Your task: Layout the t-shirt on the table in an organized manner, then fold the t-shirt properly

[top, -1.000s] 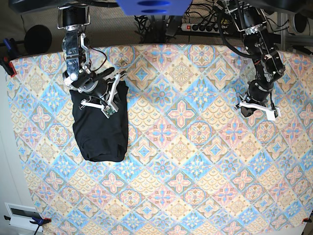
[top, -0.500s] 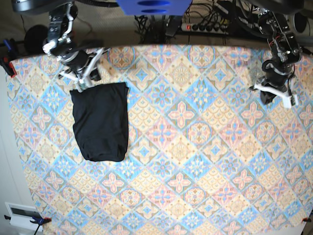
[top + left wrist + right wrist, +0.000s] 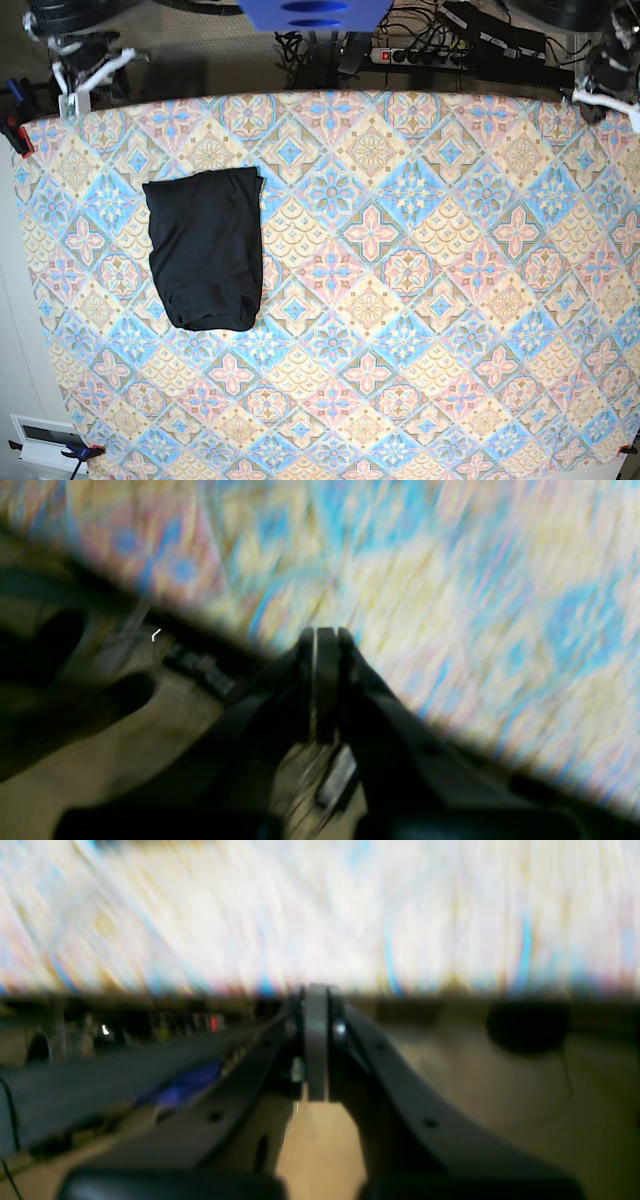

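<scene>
The black t-shirt (image 3: 205, 248) lies folded into a compact upright rectangle on the left part of the table (image 3: 420, 300), with nothing touching it. My right gripper (image 3: 88, 78) hangs at the table's far left corner, well away from the garment; the right wrist view shows it (image 3: 315, 990) shut and empty over the table edge. At the far right corner is my left gripper (image 3: 603, 95). The blurred left wrist view also shows it (image 3: 320, 632) shut with nothing in it. Only the right wrist view shows an edge of the t-shirt.
A power strip (image 3: 420, 55) and cables run behind the far edge. A blue mount (image 3: 315, 12) sits top centre. Red clamps (image 3: 15, 130) hold the cloth at the left edge. A white box (image 3: 45, 440) stands off the near left corner.
Both arms have pulled back from over the table to its far corners. The right gripper left the t-shirt's top edge. The t-shirt has stayed folded in place.
</scene>
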